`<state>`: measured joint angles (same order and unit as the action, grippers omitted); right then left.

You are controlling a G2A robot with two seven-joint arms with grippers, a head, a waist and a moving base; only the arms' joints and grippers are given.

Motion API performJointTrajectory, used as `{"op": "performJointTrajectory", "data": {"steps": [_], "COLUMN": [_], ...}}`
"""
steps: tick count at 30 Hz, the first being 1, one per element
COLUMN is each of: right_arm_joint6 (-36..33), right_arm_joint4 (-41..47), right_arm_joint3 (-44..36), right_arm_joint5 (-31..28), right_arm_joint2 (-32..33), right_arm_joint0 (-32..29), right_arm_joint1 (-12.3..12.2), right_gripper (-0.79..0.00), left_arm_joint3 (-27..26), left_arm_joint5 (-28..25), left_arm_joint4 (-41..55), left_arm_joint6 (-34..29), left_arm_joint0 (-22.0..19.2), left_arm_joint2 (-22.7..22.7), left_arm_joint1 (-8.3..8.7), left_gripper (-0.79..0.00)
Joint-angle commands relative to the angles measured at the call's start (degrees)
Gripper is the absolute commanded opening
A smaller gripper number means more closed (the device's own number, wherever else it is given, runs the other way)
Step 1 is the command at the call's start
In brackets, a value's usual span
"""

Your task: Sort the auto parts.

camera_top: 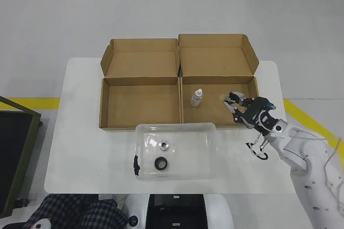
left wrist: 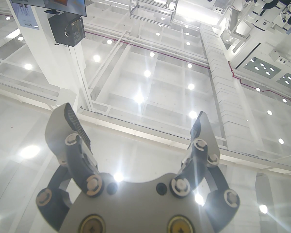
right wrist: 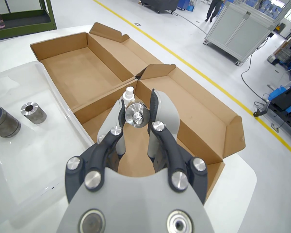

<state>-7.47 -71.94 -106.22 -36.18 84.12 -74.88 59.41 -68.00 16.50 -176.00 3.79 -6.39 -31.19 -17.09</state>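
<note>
My right gripper is shut on a shiny round metal part and hangs above the right cardboard box, seen from above as the right gripper. A small white spray bottle stands in that box, just beyond the held part. The left cardboard box holds nothing. In the clear plastic tray sit a silver metal cylinder and a dark ring-shaped sleeve. My left gripper points up at the ceiling, open with nothing between its fingers.
Both boxes stand with lids folded back at the far side of the white table, the tray in front of them. A green shelf cart stands on the floor left of the table. Yellow floor tape runs past the right side.
</note>
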Motion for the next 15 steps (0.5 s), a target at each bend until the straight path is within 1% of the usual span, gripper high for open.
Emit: {"op": "performJointTrajectory", "data": {"steps": [1,9,15], "right_arm_joint6": [-1.1,-4.3,-9.5], "right_arm_joint4": [0.3,1.4,1.9], "right_arm_joint3": [0.9,4.4,7.9], "right_arm_joint5": [0.1,0.9,1.6], "right_arm_joint2": [-0.4,-2.7,-5.2], "right_arm_joint0": [0.6,3.1,6.1], "right_arm_joint1": [0.0,0.3,0.6], "right_gripper": [-0.785,-0.785,-0.785], "left_arm_joint3": [0.0,0.0,0.0], "left_arm_joint5": [0.0,0.0,0.0], "left_arm_joint4": [0.0,0.0,0.0], "left_arm_joint6": [0.0,0.0,0.0], "left_arm_joint0": [0.0,0.0,0.0], "left_arm_joint2": [0.0,0.0,0.0], "left_arm_joint1": [0.0,0.0,0.0], "left_gripper": [0.0,0.0,0.0]}}
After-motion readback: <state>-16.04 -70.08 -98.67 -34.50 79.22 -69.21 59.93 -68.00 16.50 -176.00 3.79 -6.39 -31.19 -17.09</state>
